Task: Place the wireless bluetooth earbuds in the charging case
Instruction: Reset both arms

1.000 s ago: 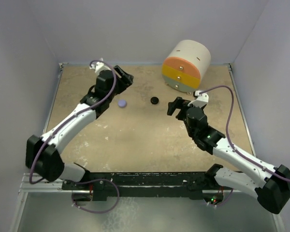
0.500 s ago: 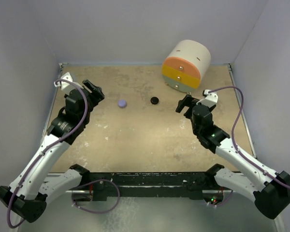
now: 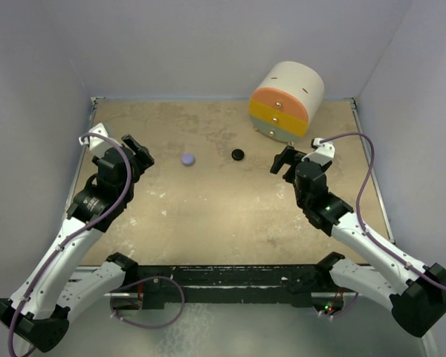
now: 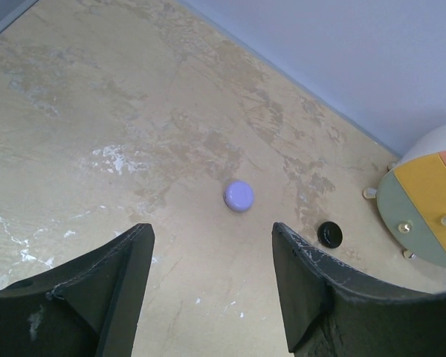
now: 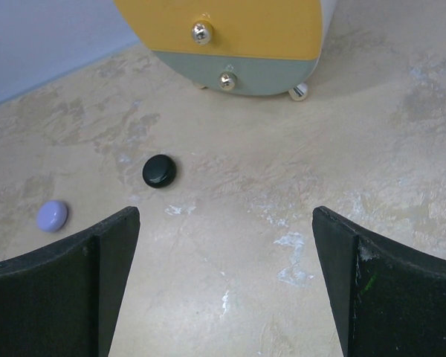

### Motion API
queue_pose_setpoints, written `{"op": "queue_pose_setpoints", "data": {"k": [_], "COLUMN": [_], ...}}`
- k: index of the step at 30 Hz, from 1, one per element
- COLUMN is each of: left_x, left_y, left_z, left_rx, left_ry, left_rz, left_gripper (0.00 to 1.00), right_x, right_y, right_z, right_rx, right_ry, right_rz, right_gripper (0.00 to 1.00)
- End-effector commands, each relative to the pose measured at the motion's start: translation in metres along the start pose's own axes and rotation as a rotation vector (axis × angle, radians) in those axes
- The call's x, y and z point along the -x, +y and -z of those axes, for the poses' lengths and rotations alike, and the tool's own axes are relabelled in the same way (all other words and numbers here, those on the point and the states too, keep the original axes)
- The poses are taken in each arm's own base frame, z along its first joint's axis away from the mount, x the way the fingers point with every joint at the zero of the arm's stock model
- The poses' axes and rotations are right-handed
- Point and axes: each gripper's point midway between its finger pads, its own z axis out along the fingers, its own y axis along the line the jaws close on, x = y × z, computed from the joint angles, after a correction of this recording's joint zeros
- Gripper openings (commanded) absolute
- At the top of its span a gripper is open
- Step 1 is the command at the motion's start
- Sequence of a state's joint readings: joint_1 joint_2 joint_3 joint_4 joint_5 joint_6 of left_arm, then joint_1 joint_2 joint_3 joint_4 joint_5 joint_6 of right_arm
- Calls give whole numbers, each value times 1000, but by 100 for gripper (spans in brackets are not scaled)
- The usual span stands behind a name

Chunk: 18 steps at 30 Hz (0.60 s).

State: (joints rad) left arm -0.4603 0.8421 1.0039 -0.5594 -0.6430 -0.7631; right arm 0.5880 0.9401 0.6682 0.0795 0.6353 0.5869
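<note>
With the left arm (image 3: 97, 201) drawn back leftward and both jaws left apart and empty, the right wider, no earbuds are seen beside the lavender puck (image 3: 187, 158) and black puck (image 3: 238, 154) at upper centre, so insertion is judged likely done.

The left arm (image 3: 67, 238) bends out to the left, elbow low near the front corner and forearm rising toward the far side. The left gripper (image 3: 137, 152) points up and rightward, its jaws parted and free. The right arm (image 3: 364, 242) mirrors it (elbow at the lower right). The right gripper (image 3: 285, 160) faces left with its jaws spread wide.
</note>
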Motion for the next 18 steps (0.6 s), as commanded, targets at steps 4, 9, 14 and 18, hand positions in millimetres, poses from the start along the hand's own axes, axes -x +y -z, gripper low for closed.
{"op": "queue_pose_setpoints", "data": {"k": [4,9,14,18], "left_x": [6,5,5,5], "left_y": [-2,-3,-4,-4], "left_z": [0,-1,0,0], "left_rx": [-3,-9,-14,-13], "left_ry": [-20,-16,-16,-13], "left_rz": [3,5,9,10], "left_gripper": [64,64,64,64], "right_x": [14,13,15,13], "right_y": [5,5,4,4], "right_z": [2,1,1,1], "right_rx": [14,15,11,10], "right_ry": [-33,-30,-34,-31], "right_rz": [-15,-10,-10,-6], "right_gripper": [100,100,100,100]}}
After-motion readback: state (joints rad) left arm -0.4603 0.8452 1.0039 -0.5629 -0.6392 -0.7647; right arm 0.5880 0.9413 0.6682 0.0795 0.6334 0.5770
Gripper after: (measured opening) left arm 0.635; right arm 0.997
